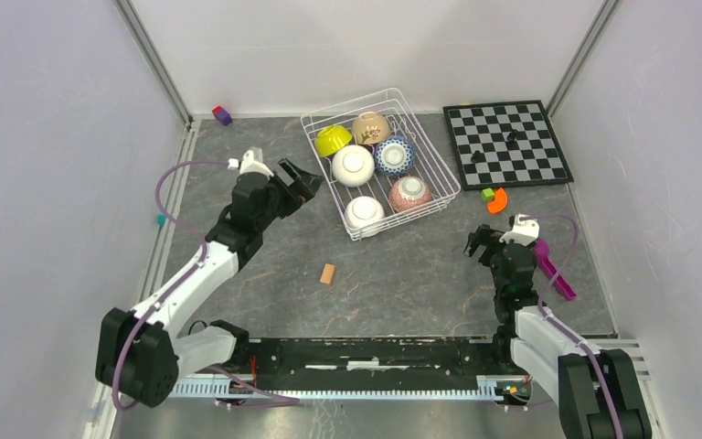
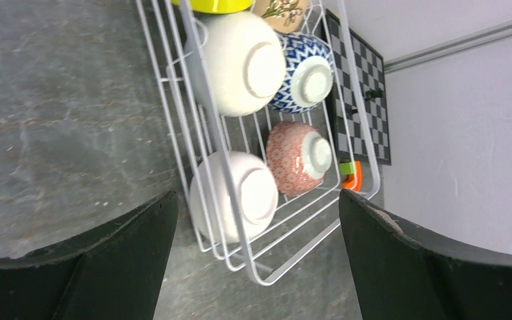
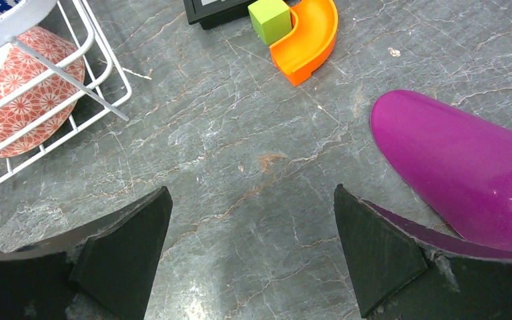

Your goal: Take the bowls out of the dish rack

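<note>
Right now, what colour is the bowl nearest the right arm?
Bowl: pink-red, finely patterned; left wrist view.

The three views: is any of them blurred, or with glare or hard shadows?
Top view: even light, soft shadows, sharp. Left wrist view: bowls sharp, near fingers dark and slightly soft. Right wrist view: table sharp, faint sheen on the purple scoop.

The left arm (image 1: 192,274) stretches forward and inward from its base, the left tool (image 1: 298,177) tilted down with fingers spread wide — empty. The right arm (image 1: 523,315) stands folded close above its base, the right tool (image 1: 475,243) likewise spread wide, gripping nothing.
</note>
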`<state>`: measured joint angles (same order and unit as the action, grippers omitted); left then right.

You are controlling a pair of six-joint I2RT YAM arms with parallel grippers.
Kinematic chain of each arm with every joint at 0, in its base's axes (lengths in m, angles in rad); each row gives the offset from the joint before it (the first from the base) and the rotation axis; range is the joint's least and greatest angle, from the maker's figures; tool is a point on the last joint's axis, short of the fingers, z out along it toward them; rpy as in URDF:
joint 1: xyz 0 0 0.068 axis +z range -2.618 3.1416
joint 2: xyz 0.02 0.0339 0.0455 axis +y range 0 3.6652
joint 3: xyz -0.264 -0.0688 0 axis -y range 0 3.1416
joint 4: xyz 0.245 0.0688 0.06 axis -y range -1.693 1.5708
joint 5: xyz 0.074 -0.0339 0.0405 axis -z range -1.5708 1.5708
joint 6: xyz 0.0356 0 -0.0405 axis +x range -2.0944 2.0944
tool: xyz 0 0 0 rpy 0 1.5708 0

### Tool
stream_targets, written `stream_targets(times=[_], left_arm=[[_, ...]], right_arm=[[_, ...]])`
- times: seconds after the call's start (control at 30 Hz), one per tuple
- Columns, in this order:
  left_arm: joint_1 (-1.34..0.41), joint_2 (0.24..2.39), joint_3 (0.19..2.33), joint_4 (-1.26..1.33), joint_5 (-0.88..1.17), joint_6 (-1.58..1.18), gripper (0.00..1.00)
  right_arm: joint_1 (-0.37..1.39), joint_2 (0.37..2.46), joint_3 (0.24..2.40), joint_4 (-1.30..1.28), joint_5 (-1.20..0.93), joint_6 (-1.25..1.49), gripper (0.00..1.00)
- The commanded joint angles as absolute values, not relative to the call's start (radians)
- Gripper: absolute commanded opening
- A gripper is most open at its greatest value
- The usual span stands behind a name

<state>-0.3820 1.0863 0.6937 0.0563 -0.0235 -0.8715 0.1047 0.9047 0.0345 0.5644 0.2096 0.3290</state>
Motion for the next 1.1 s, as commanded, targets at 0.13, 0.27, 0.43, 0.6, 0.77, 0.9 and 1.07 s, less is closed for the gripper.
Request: stream_targets(times=[0.13, 0.27, 0.43, 0.6, 0.77, 0.9, 1.07], left_arm=[[-0.382, 1.323, 0.989, -0.013, 0.042, -0.858, 0.91], [-0.382, 1.482, 1.192, -0.152, 0.061, -0.742, 0.88], [-0.387, 1.685, 1.457, -0.306, 0.154, -0.429, 1.0], [-0.387, 1.876, 1.771, -0.568, 0.152, -0.214, 1.0], [-0.387, 2.027, 2.043, -0.761, 0.027, -0.069, 1.0], [-0.388, 2.091, 2.135, -0.791, -0.097, 0.069, 1.0], [-0.389, 2.179, 2.234, -0.844, -0.149, 0.142, 1.0]], right_arm=[[0.105, 0.909, 0.018, 0.608, 0.203, 0.327, 0.98], [0.105, 0.917, 0.015, 0.622, 0.194, 0.327, 0.98], [0.106, 0.923, 0.012, 0.631, 0.185, 0.327, 0.98], [0.105, 0.915, 0.008, 0.633, 0.182, 0.324, 0.98], [0.107, 0.922, 0.005, 0.645, 0.173, 0.323, 0.98], [0.105, 0.941, 0.007, 0.651, 0.168, 0.321, 0.98], [0.105, 0.939, 0.005, 0.655, 0.161, 0.319, 0.98]])
